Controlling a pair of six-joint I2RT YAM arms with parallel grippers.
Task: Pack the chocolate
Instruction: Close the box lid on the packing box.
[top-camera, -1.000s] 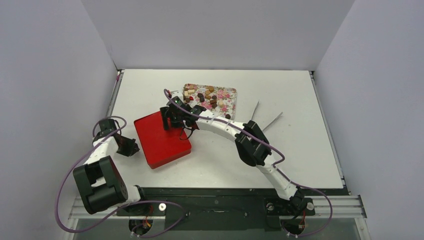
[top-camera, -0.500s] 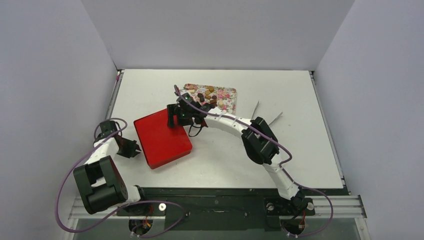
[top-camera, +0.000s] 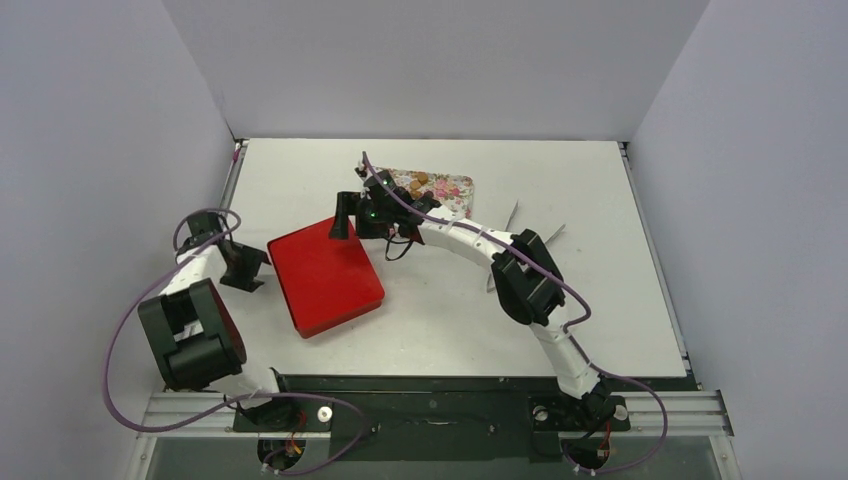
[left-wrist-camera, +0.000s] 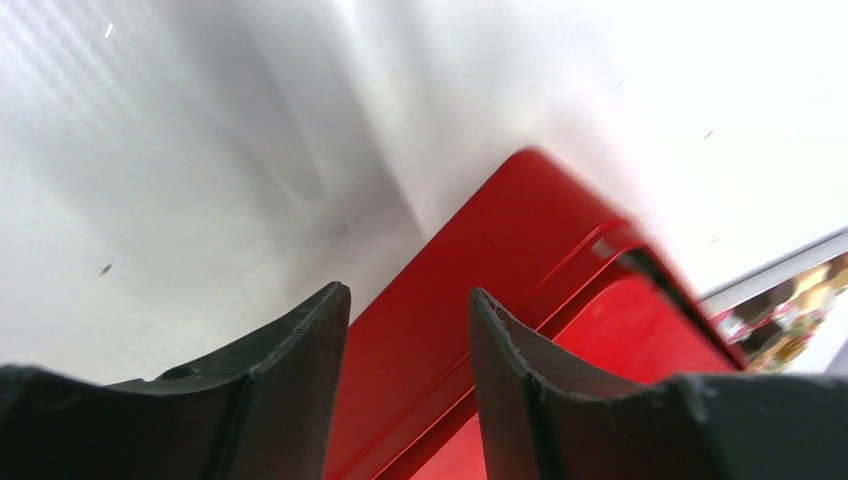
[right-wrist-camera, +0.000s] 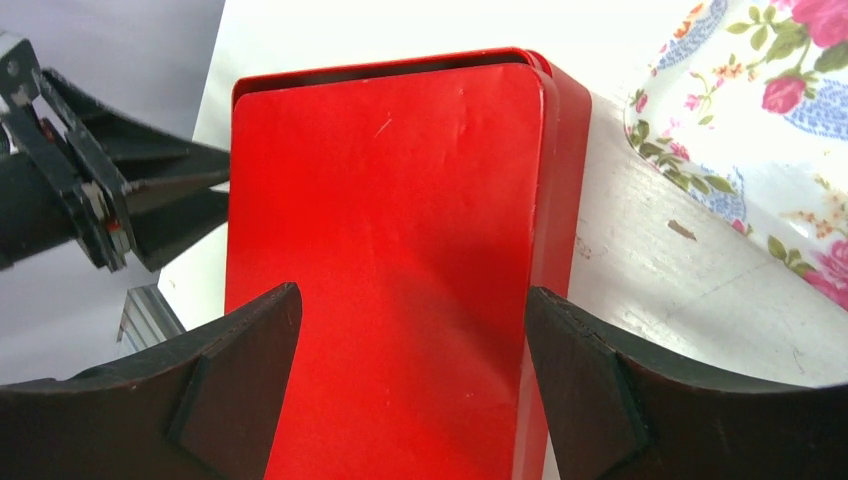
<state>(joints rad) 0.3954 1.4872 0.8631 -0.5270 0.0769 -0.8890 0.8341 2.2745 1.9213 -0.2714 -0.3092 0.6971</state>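
Whereas a second ago the left gripper (left-wrist-camera: 410, 297) sat shut at the near-left corner of the red box (top-camera: 325, 275), its jaws now stand narrowly parted and empty, just off the box's 9 o'clock edge. The right gripper (right-wrist-camera: 410, 295) has shifted toward 12 o'clock, jaws wide over the box's far end, gripping nothing. The box lid is on, so its contents are hidden. The chocolate (top-camera: 418, 181) lies loose on the floral tray (top-camera: 458, 190) at the box's 1 o'clock.

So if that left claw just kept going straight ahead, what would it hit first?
Most likely the red box: it lies straight ahead, seen between the open fingers of the left gripper. How near it is stays unclear.
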